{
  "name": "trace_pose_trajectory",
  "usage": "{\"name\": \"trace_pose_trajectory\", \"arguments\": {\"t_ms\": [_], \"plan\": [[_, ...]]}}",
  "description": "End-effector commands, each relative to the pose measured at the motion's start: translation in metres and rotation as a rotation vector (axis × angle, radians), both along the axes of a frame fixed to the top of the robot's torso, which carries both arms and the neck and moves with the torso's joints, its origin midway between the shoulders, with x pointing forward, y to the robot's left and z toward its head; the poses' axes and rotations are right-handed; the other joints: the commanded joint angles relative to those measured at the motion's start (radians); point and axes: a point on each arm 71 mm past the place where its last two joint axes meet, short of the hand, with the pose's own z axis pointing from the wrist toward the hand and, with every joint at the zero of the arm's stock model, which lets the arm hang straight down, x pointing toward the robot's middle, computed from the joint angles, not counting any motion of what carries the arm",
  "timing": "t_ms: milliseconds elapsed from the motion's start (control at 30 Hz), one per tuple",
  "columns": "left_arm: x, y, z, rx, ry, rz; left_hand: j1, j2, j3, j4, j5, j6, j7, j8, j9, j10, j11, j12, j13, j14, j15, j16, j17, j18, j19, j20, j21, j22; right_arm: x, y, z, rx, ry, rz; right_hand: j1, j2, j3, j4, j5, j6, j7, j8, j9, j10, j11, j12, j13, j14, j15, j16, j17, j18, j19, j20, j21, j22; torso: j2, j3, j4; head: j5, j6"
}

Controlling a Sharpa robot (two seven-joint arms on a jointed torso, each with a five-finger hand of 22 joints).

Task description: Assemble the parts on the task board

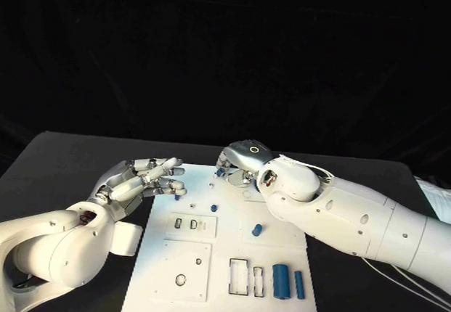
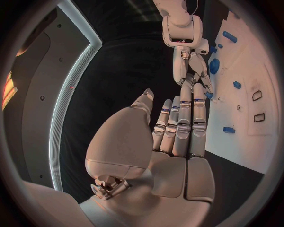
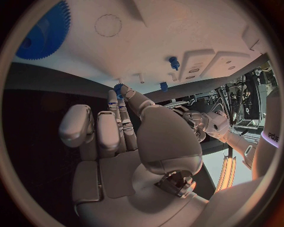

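The white task board [image 1: 164,268] lies in the middle of the black table. My right hand [image 1: 242,163] hovers over the board's far edge, and its thumb and a finger pinch a small blue toothed part [image 3: 117,88]. A large blue gear [image 3: 40,29] sits on the board close to that hand. My left hand [image 1: 145,179] hangs over the board's far left corner with fingers [image 2: 183,124] stretched out and apart, holding nothing. Two blue cylinders [image 1: 288,282] lie at the board's near right, and a small blue piece [image 1: 257,230] lies mid-board.
Small blue pegs [image 3: 174,62] stand in the board between the two hands. Rectangular slots [image 1: 238,276] and raised white blocks [image 1: 192,225] mark the board's near half. Bare black table [image 1: 67,165] lies to the left of the board.
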Motion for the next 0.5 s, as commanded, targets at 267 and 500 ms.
{"name": "trace_pose_trajectory", "arguments": {"t_ms": [267, 500], "plan": [[-0.001, -0.004, 0.002, -0.016, -0.007, -0.027, -0.004, 0.005, 0.001, -0.006, 0.002, -0.007, 0.001, -0.006, -0.002, -0.006, -0.001, -0.004, -0.001, 0.001, 0.003, -0.004, 0.002, 0.018, 0.001, 0.004, 0.005, -0.001, 0.001, 0.006, -0.001, -0.015, 0.0, 0.002, -0.003, -0.01, 0.008, 0.004, 0.004, 0.007, 0.001, 0.0, 0.002, 0.003, 0.002, 0.005, 0.0, 0.028, -0.006, 0.004, 0.002, -0.013, -0.001, -0.007, 0.007, 0.003, 0.007, -0.0026, 0.0027, -0.005, -0.002], [-0.001, -0.004, 0.003, -0.016, -0.008, -0.029, -0.004, 0.005, 0.001, -0.006, 0.002, -0.006, 0.001, -0.007, -0.002, -0.006, -0.001, -0.004, -0.001, 0.001, 0.003, -0.005, 0.002, 0.018, 0.001, 0.004, 0.005, -0.001, 0.002, 0.011, -0.003, -0.021, 0.01, 0.006, -0.005, -0.012, 0.01, 0.006, 0.001, 0.007, 0.001, 0.0, 0.002, 0.002, 0.003, 0.004, 0.0, 0.027, -0.005, 0.005, 0.002, -0.014, -0.002, -0.007, 0.008, 0.004, 0.008, -0.003, 0.0041, -0.002, -0.003]]}}
